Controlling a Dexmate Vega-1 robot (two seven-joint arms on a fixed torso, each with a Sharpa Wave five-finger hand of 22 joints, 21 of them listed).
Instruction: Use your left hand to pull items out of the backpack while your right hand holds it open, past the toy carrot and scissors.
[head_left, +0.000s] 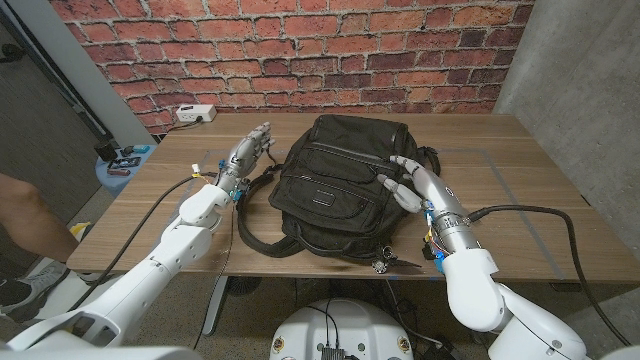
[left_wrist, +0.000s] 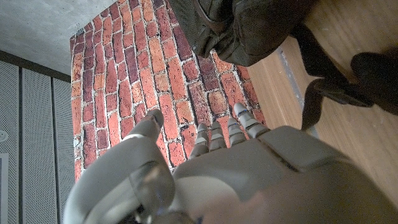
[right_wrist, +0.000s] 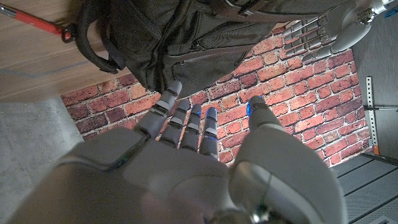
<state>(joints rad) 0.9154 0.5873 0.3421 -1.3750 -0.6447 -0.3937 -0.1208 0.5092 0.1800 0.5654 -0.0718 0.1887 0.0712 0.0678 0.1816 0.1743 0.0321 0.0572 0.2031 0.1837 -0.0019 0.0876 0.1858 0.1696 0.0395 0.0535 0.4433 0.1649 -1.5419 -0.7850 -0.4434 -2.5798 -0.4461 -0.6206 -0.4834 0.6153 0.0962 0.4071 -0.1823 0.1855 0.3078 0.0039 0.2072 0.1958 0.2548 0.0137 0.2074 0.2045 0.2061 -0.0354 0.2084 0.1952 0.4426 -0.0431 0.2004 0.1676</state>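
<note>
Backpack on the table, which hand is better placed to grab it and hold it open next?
The right hand. Its open fingers already reach over the black backpack's right side, at or just above the fabric. The left hand stands beside the bag's left edge, open and apart from it.

From up on the head we look down over the whole table (head_left: 520, 200), backpack (head_left: 335, 180) mid-frame. Both wrist cams sit close behind their own hands, the left turned on its side and the right roughly upside down, facing the brick wall (left_wrist: 161, 81). All three share the backpack and that wall.
</note>
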